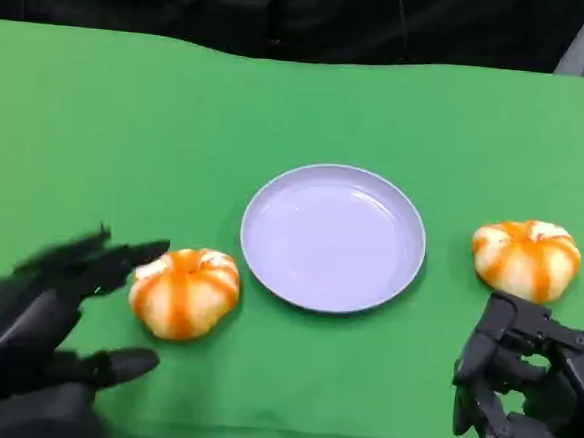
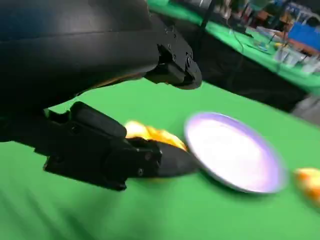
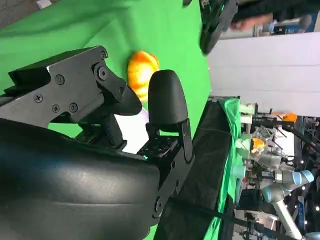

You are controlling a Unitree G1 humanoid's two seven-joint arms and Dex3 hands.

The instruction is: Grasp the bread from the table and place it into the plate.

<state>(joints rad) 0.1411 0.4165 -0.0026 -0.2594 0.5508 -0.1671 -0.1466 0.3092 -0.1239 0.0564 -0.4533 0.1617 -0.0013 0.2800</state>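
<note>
The green table (image 1: 300, 109) carries everything. Behind its far edge there is a dark background.

The left hand (image 1: 38, 337) is at the near left corner of the table. Its fingers (image 1: 119, 259) are spread apart and hold nothing; they reach toward the left bread from the side, one finger above and one below, and the hand looks blurred. In the left wrist view a lower finger (image 2: 160, 161) lies just in front of the same bread (image 2: 150, 134); I cannot tell if it touches.

The right hand (image 1: 530, 396) is at the near right corner. Its fingers are curled in, with nothing inside.

The plate (image 1: 333, 237) is pale lilac, round, and sits in the middle of the table with nothing in it.

The left bread (image 1: 185, 292), orange with white stripes and shaped like a small pumpkin, lies on the table just beside the plate's near left rim. The right bread (image 1: 526, 258), of the same kind, lies near the right edge, apart from the plate and just beyond the right hand.
</note>
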